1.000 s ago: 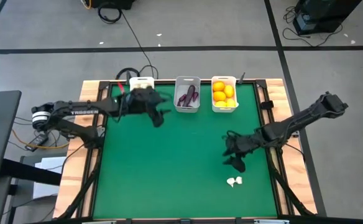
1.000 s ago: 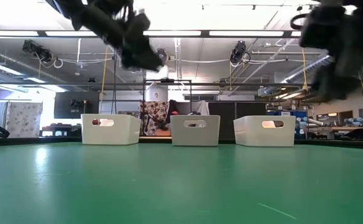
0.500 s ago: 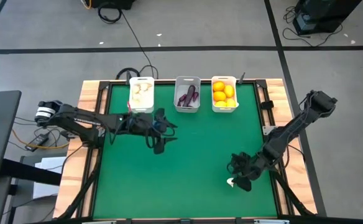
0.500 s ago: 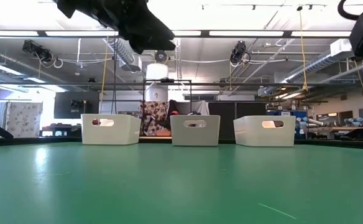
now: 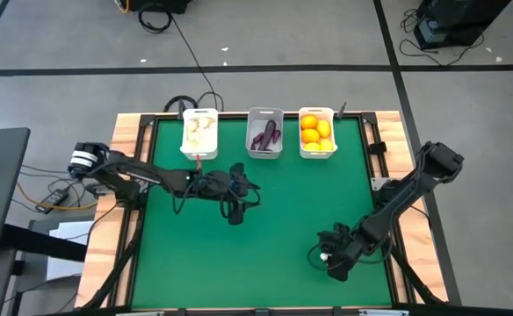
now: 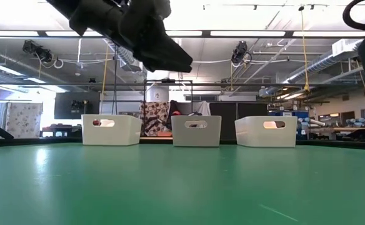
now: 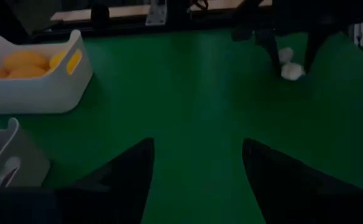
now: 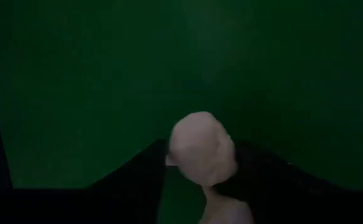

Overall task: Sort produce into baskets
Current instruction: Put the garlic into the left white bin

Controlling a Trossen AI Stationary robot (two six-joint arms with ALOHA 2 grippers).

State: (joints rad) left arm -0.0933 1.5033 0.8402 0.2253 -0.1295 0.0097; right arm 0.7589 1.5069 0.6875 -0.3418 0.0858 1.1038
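A garlic bulb (image 8: 200, 148) is seen between the fingers of the right gripper (image 5: 330, 259), low at the near right of the green surface (image 5: 265, 263). The left gripper (image 5: 237, 206) is held spread wide, empty, above the middle. Three baskets (image 5: 265, 133) are lined along the far edge.

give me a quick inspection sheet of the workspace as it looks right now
surface: green mat on a wood-edged table.
job's things: garlic basket, eggplant basket and citrus basket in a row at the far edge; loose garlic near the right corner.
clutter: nothing seen.
grippers: left gripper open above mid-mat; right gripper down around the loose garlic.
cables: black cable across the floor.
surroundings: grey floor; workshop room behind.
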